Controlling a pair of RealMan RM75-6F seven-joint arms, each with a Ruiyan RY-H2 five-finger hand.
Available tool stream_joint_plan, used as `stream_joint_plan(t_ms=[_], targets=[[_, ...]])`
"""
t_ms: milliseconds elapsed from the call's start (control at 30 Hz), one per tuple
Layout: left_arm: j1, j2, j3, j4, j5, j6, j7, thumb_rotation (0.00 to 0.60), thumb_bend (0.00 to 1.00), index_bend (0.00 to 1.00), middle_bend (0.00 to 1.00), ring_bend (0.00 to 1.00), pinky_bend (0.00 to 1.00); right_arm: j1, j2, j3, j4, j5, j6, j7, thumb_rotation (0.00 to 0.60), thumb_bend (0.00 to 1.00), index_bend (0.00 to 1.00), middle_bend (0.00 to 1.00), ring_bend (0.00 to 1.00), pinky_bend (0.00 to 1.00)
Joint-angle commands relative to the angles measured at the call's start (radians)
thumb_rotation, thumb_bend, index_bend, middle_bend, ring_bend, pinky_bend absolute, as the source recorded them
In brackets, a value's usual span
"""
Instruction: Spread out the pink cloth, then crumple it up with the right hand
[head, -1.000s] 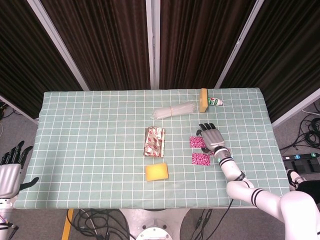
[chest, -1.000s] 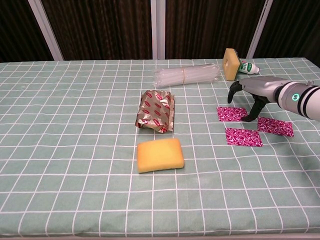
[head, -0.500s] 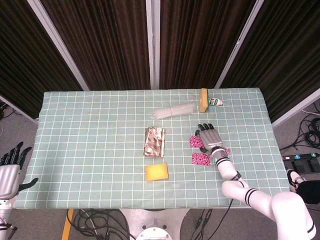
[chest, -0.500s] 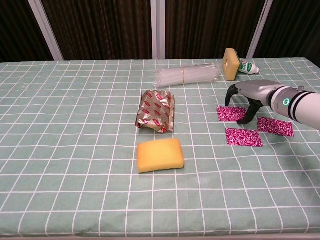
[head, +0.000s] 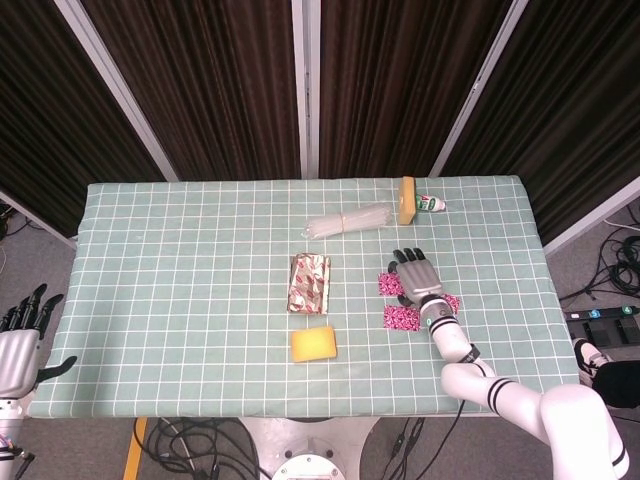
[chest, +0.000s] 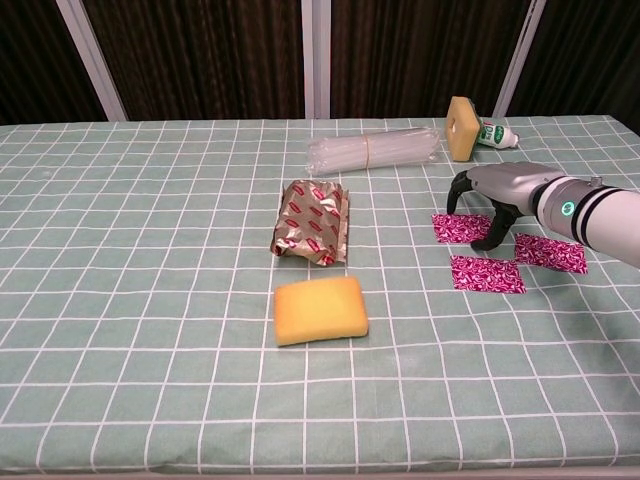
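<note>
The pink patterned cloth shows as three flat patches on the green checked tablecloth: a far-left one (chest: 462, 228) (head: 389, 285), a near one (chest: 487, 273) (head: 401, 318) and a right one (chest: 551, 253). My right hand (chest: 497, 192) (head: 417, 276) arches over the gap between them, fingers spread and curved down. One fingertip (chest: 483, 243) touches down by the far-left patch. Nothing is gripped. My left hand (head: 20, 342) hangs off the table's near left corner with its fingers apart and holds nothing.
A foil snack packet (chest: 313, 221) and a yellow sponge (chest: 319, 309) lie mid-table, left of the cloth. A bundle of clear plastic tubes (chest: 372, 151), an upright tan block (chest: 461, 128) and a small bottle (chest: 497, 134) sit at the back.
My right hand has shifted slightly to the left over the pink patches and its forearm has drawn in. The patches and the left hand have not moved.
</note>
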Motion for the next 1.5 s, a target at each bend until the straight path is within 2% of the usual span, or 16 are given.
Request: stream_joint_plan(t_ms=[33,267,533,733,867,1067,1167,1300,1500], targets=[[0.001,0.001,0.000,0.000,0.000,-0.001,-0.004,0.600,0.06,0.17,0.10,0.10,0.17,0.001,-0.009,0.000,0.009,0.004,-0.001,-0.005,0.600,0.17,0.32,0.07,0.00,0.01],[0.005,0.003,0.001,-0.003,0.000,0.005,-0.005,0.600,0.06,0.17,0.10,0.10,0.17,0.000,-0.019,0.008,0.021,0.006,0.002,-0.004,0.600,0.21,0.39,0.09,0.00,0.01],[0.004,0.002,0.000,-0.003,0.002,0.004,-0.001,0.600,0.06,0.17,0.10,0.10,0.17,-0.012,0.023,0.020,-0.033,-0.015,0.039,0.008,0.600,0.21,0.41,0.09,0.00,0.01],[0.002,0.005,-0.002,-0.006,0.002,0.003,0.002,0.600,0.06,0.17,0.10,0.10,0.17,-0.037,0.092,0.023,-0.145,-0.019,0.083,-0.002,0.598,0.22,0.41,0.09,0.00,0.01],[0.000,0.003,-0.002,-0.005,0.005,0.001,0.004,0.600,0.06,0.17,0.10,0.10,0.17,-0.067,0.165,0.015,-0.276,0.010,0.125,-0.039,0.598,0.21,0.41,0.09,0.00,0.01],[-0.006,-0.004,-0.003,0.005,0.011,-0.002,-0.001,0.600,0.06,0.17,0.10,0.10,0.17,-0.112,0.244,-0.027,-0.474,0.080,0.210,-0.138,0.599,0.22,0.40,0.09,0.00,0.01],[-0.007,-0.005,-0.003,0.009,0.014,-0.002,-0.004,0.600,0.06,0.17,0.10,0.10,0.17,-0.128,0.256,-0.050,-0.539,0.103,0.245,-0.170,0.597,0.22,0.40,0.09,0.00,0.01],[-0.009,-0.007,-0.004,0.014,0.015,-0.003,-0.009,0.600,0.06,0.17,0.10,0.10,0.17,-0.138,0.254,-0.075,-0.586,0.114,0.274,-0.202,0.595,0.22,0.40,0.09,0.00,0.01],[-0.010,-0.011,-0.002,0.021,0.015,-0.007,-0.016,0.600,0.06,0.17,0.10,0.10,0.17,-0.139,0.228,-0.095,-0.578,0.124,0.283,-0.221,0.580,0.22,0.39,0.09,0.00,0.01]])
